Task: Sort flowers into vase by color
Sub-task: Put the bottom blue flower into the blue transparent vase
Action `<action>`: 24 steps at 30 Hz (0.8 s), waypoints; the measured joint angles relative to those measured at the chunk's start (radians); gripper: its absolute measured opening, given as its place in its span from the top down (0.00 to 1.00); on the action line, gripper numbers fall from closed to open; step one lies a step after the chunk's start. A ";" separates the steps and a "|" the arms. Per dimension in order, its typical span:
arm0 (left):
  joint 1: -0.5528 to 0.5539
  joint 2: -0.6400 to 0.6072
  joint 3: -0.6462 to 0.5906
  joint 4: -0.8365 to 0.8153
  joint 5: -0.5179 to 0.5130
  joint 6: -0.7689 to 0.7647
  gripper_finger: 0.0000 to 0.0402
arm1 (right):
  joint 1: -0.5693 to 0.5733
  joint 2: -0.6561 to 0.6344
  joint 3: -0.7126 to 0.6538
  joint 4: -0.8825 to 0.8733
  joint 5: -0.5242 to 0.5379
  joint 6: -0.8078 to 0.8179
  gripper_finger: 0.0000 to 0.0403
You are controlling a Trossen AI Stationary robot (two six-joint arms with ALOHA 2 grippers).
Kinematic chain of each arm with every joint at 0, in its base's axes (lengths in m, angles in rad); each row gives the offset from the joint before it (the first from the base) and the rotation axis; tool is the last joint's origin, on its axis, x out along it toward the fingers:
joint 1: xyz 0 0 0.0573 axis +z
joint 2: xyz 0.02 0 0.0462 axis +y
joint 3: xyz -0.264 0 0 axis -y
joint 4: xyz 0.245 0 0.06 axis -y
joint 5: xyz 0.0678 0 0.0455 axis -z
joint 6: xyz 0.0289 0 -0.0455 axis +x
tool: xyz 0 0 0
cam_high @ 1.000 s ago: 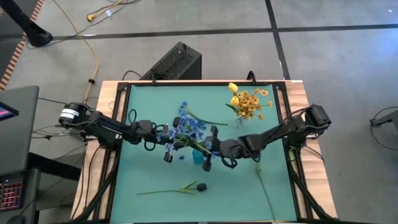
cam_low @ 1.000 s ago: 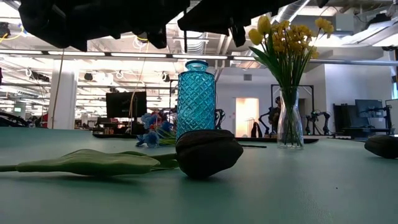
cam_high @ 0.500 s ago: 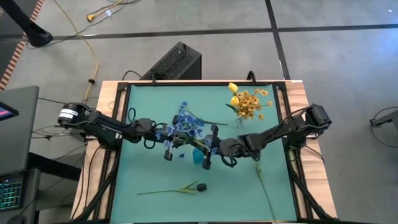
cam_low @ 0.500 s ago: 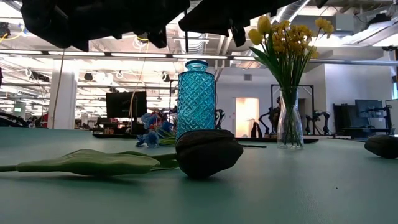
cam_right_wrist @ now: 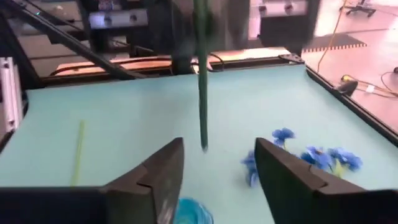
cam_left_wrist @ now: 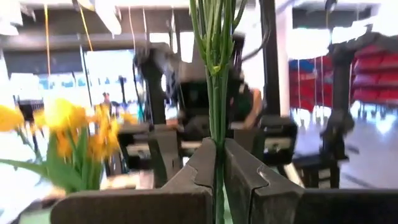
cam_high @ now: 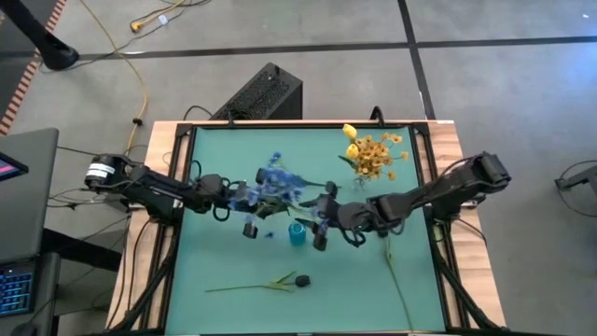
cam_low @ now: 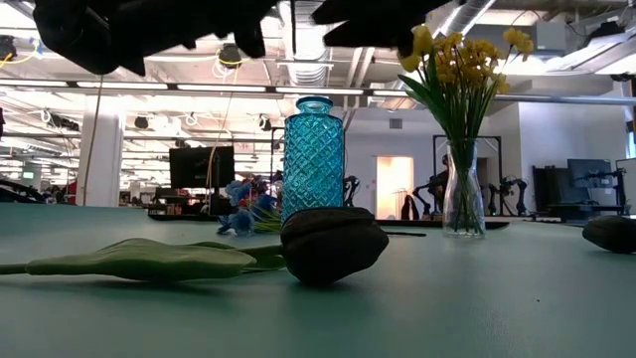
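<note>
My left gripper (cam_high: 259,207) (cam_left_wrist: 219,152) is shut on a blue small-bloom spray (cam_high: 275,179), held over the table's middle, just left of the blue glass vase (cam_high: 297,233) (cam_low: 314,159). The spray's green stalk (cam_right_wrist: 203,93) hangs down with its free tip above the mat near the vase mouth (cam_right_wrist: 189,214). My right gripper (cam_high: 317,219) (cam_right_wrist: 217,171) stands open just right of the vase, its fingers facing the stalk and touching nothing. Yellow flowers (cam_high: 373,154) stand in a clear vase (cam_low: 463,204). A dark-budded flower (cam_high: 298,278) (cam_low: 333,244) lies on the mat near the front. My left gripper pinches the spray's bundled green stalks (cam_left_wrist: 217,134) between its two fingers. The fingers come level from the table's left and lie across the stalks. The spray is lifted clear, roughly upright, and its lower end (cam_right_wrist: 203,143) hangs free below the fingers.
Loose blue blooms (cam_right_wrist: 311,155) (cam_low: 243,219) lie on the mat beyond the blue vase. A dark-budded flower lies along the mat's right side. A raised frame (cam_high: 424,187) runs round the green mat.
My right gripper has drawn back a little toward the table's right edge, away from the blue vase. The blue spray in my left gripper has swung toward the far edge, and its blooms are blurred with motion.
</note>
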 joint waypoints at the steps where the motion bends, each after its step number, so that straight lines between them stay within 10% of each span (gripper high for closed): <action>1: -0.001 -0.001 0.000 0.019 0.000 -0.002 1.00 | 0.010 -0.020 0.000 -0.047 0.003 0.020 0.41; 24: -0.255 0.054 0.035 0.150 -0.158 -0.013 1.00 | 0.360 -0.030 -0.083 0.102 0.347 0.195 0.47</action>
